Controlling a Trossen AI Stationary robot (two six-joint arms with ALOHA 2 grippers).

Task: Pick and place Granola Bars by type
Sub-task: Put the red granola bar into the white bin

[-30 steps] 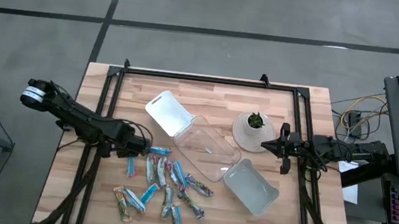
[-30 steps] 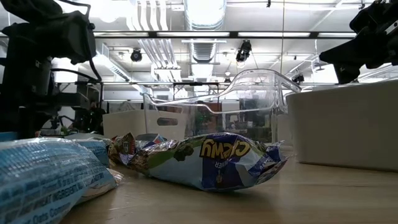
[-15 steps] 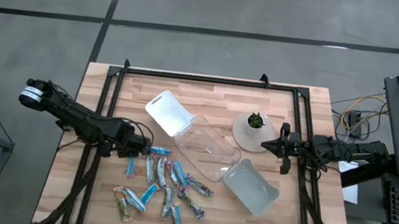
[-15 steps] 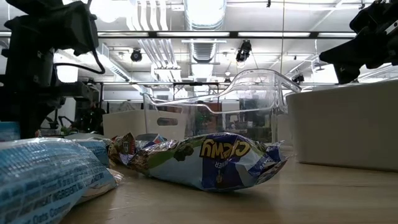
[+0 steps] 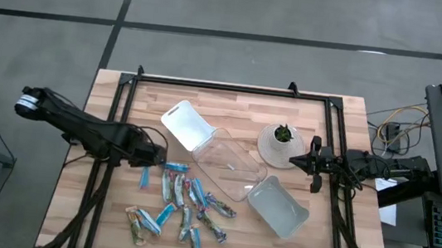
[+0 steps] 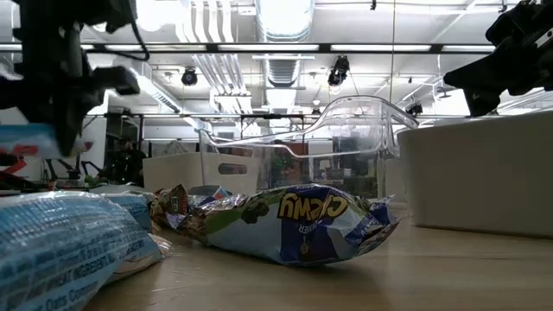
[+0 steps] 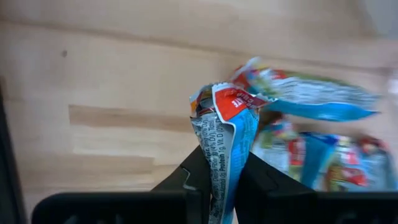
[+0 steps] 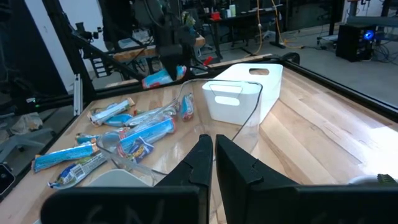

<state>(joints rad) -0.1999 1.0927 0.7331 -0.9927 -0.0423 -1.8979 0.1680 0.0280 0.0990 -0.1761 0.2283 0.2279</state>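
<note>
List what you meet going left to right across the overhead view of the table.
Left claw holding a blue granola bar → pile of granola bars → clear tray → small potted plant → right claw.

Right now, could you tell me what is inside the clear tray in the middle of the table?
Nothing shows inside the clear tray; the wood of the table is visible through it. The granola bars lie beside it, and the left claw holds one bar.

Bright overhead lamps glare in the low view; left wrist view blurred.
</note>
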